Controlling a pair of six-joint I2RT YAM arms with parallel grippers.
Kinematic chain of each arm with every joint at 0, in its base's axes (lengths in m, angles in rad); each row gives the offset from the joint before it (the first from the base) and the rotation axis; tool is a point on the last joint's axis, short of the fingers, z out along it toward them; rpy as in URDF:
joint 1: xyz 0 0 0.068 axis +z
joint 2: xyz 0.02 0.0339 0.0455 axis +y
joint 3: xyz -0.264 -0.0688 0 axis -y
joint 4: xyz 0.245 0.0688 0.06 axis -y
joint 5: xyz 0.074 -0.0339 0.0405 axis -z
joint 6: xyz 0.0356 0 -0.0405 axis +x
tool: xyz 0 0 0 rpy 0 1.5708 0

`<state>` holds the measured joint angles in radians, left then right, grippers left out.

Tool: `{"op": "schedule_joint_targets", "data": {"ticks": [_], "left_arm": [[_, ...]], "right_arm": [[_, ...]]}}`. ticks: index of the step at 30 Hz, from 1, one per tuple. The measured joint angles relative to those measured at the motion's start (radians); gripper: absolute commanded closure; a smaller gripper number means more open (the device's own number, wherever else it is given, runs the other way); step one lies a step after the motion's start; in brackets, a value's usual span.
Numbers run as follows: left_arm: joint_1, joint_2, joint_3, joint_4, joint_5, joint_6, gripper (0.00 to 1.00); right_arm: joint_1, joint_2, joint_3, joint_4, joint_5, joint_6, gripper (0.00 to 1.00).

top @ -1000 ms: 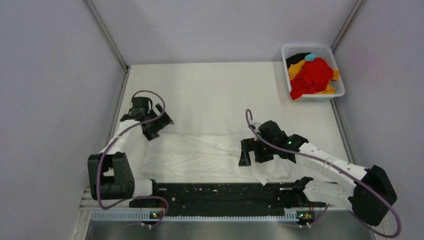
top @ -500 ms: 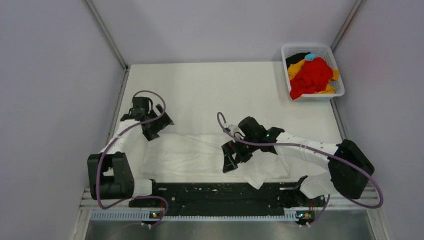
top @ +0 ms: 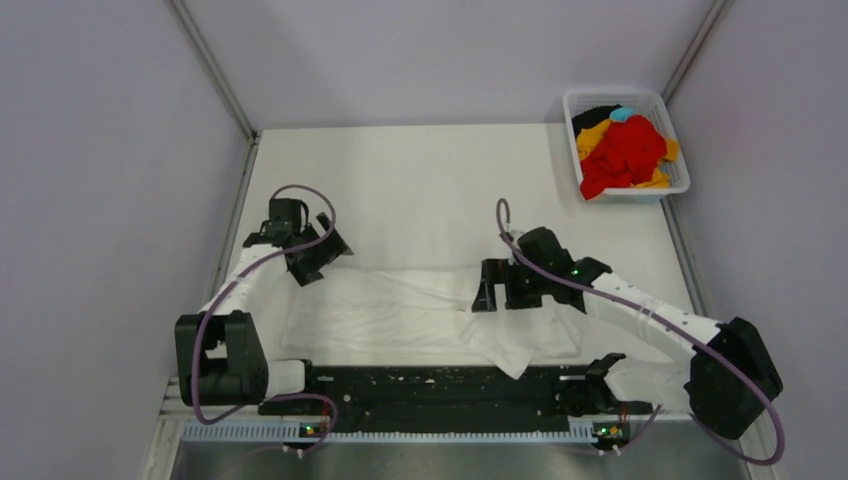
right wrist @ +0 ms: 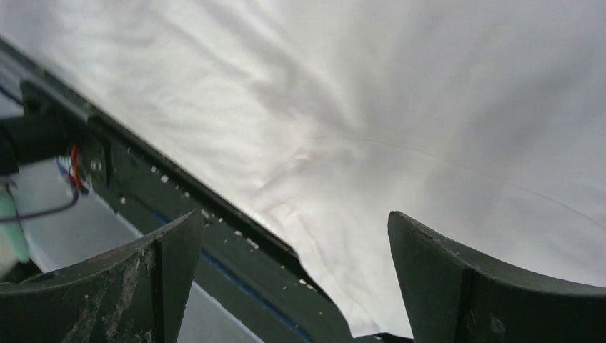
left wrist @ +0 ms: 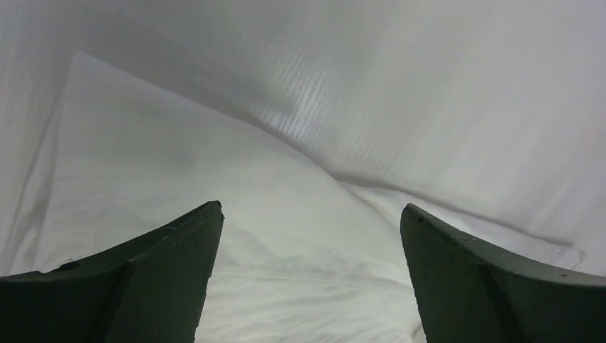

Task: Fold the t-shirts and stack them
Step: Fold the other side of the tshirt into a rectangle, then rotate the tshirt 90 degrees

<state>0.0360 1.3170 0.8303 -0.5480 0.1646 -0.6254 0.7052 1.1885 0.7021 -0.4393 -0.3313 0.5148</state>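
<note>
A large white t-shirt lies spread along the near side of the table, with a folded flap hanging at its near right. It shows in the left wrist view and the right wrist view. My left gripper is open and empty above the shirt's far left corner. My right gripper is open and empty above the shirt's right middle. Red, yellow-orange, black and light blue shirts lie bunched in the basket.
The white mesh basket stands at the table's far right corner. A black rail runs along the near edge and shows in the right wrist view. Grey walls close in left and right.
My right gripper swung left over the shirt, then back right and farther from the near edge. The shirt's near right flap now lies folded over. My left gripper shifted slightly.
</note>
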Motion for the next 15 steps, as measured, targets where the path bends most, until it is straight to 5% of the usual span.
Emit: {"op": "schedule_joint_targets", "data": {"ticks": [7,15], "left_arm": [[-0.106,-0.010,-0.063,0.002,0.030,0.000,0.01],[-0.150,0.034,-0.099,0.024,0.031,-0.011,0.01]], "right_arm": [[-0.169,-0.032,-0.121,-0.024,0.092,0.123,0.01],[-0.316,0.191,-0.016,0.018,0.115,0.195,0.01]]}}
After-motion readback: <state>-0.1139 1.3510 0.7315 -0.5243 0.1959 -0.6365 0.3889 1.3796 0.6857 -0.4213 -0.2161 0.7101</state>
